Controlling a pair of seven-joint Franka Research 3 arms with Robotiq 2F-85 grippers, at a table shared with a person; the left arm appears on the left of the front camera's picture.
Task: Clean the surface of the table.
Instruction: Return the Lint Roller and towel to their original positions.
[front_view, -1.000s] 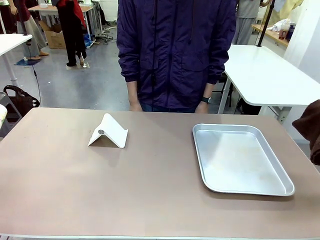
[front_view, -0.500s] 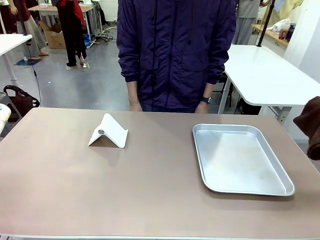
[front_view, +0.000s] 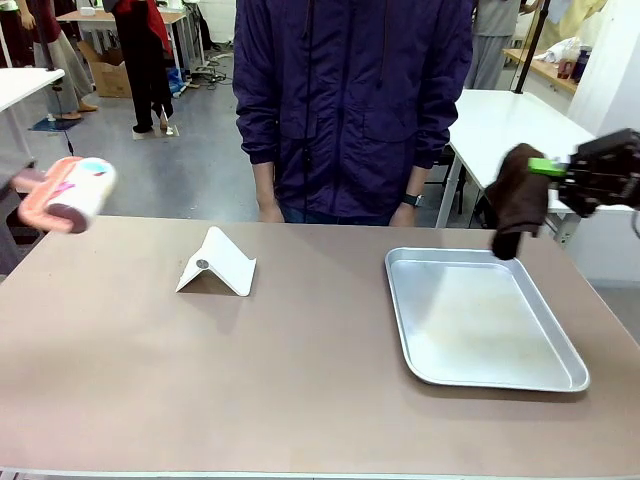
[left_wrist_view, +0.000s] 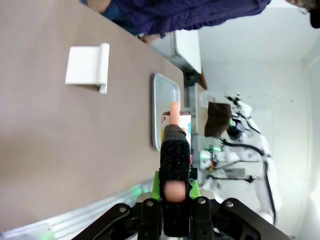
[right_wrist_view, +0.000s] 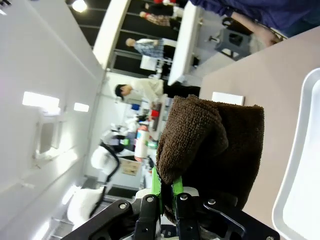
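The wide brownish-taupe table (front_view: 300, 380) spreads across the whole front view, its top matte and, as far as I can see, unmarked. On it, left of centre toward the far side, a small white folded stand (front_view: 216, 263) sits like a tent; to the right lies a rectangular silver metal tray (front_view: 482, 318), nothing in it. A person in a dark purple jacket (front_view: 350, 100) stands at the far edge.

Both arms have just come into the scene. A second ago only a sliver of brown showed at the right edge; now my right gripper (front_view: 545, 168) hangs above the tray's far right corner, clamped on a dark brown terry cloth (front_view: 515, 200) that dangles clear of the metal. My left gripper (left_wrist_view: 174, 186) hovers off the table's far left corner, jaws closed on a pink-and-white printed roller (front_view: 72, 194), blurred by motion.

I judge wiping has not begun: the tools are only arriving.
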